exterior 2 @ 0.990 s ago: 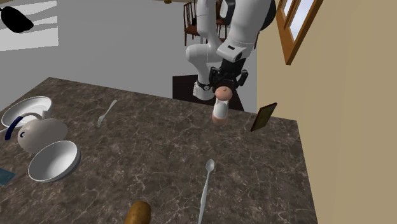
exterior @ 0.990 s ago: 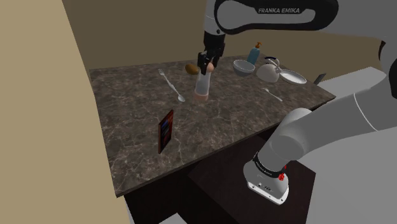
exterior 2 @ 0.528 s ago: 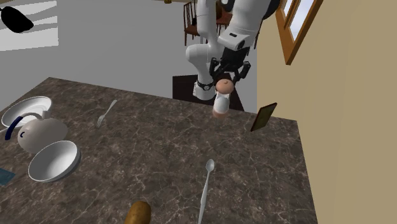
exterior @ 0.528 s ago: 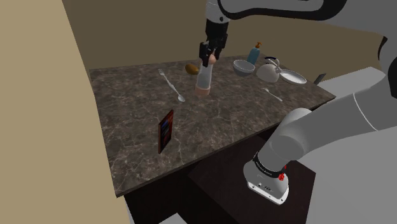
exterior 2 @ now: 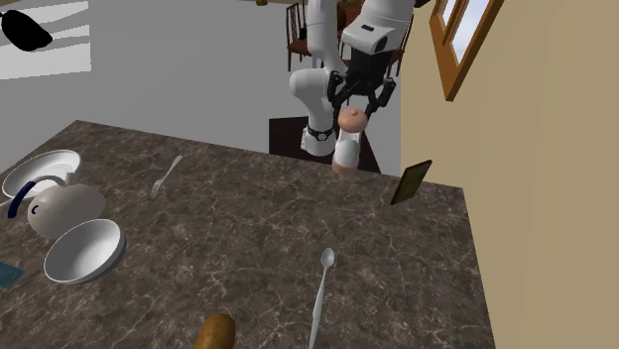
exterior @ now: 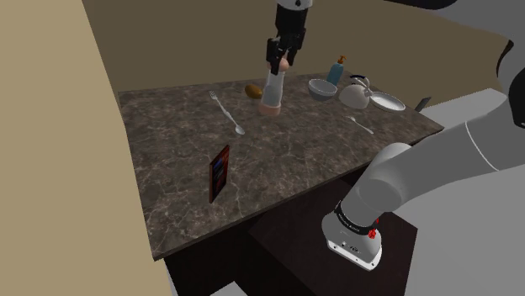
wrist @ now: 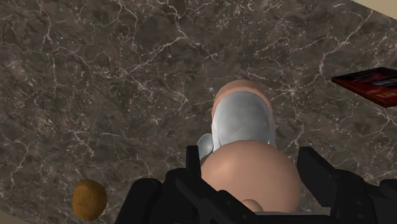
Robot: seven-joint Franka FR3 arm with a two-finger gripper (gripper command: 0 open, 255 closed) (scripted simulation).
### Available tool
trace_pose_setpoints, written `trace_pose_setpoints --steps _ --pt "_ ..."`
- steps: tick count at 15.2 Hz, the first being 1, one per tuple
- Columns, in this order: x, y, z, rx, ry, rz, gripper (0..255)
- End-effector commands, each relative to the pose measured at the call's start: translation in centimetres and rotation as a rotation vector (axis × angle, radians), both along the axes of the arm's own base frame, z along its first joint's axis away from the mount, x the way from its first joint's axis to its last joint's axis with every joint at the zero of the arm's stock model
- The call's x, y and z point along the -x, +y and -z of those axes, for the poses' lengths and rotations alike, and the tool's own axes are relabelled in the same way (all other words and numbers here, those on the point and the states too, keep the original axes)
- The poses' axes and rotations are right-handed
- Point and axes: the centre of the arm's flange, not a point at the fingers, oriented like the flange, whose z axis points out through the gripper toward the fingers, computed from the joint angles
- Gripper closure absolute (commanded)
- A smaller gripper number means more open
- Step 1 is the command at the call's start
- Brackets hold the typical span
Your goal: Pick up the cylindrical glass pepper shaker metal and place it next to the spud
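Stone-patterned dark countertop (exterior: pixel 294 160) spreads beneath a white robot arm (exterior: pixel 421 168) that reaches over it from its stand. A teapot (exterior: pixel 353 94), a white bowl (exterior: pixel 320 88) and a plate (exterior: pixel 389 102) cluster at the shoulder view's far right end of the counter. A red-and-black book (exterior: pixel 219 172) stands on edge near the counter's front, and a spoon (exterior: pixel 227 112) lies between the book and the far edge. The black gripper (exterior: pixel 282 66) is clamped on the peach-coloured cap of the pepper shaker (exterior: pixel 272 92). The shaker hangs roughly upright in the air above the counter, its pale body and peach base pointing down at the stone. A brown potato (exterior: pixel 252 89) rests on the counter; in the shoulder view it shows just left of the raised shaker, and in the wrist view it lies clear of it.
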Motion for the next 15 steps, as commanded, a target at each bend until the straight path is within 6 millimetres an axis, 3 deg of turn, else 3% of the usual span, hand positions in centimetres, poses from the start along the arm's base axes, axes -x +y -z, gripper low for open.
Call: trace_pose_setpoints --steps 1,4,15 --pt "-0.1 0.0 -1.0 0.000 0.000 0.000 255" --pt "-0.1 0.0 -2.4 0.000 0.000 0.000 255" --pt "-10.2 -9.4 1.9 0.000 0.000 0.000 255"
